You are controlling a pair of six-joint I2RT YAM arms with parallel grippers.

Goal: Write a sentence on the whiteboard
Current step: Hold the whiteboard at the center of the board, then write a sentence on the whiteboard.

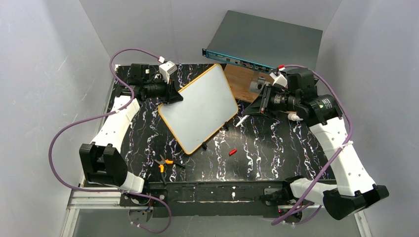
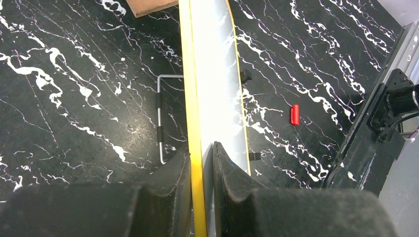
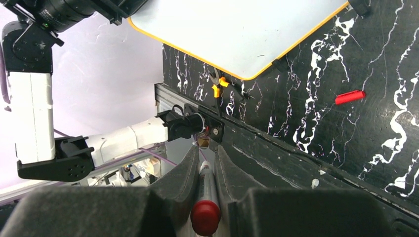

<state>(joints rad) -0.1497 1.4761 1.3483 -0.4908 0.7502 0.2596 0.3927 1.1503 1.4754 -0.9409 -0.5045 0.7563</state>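
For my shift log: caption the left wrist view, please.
Left tool grips the whiteboard by its edge; red cap lies on the black marbled table beyond.

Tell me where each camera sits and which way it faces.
Top external: above and behind the bases, looking down on the table; both arms show.
Left wrist: on the left hand, sighting along the whiteboard edge it clamps; its fingers show.
Right wrist: on the right hand, facing the table's near edge; its fingers hold a marker, left arm beyond.
Shared: both wrist views catch the whiteboard and red cap.
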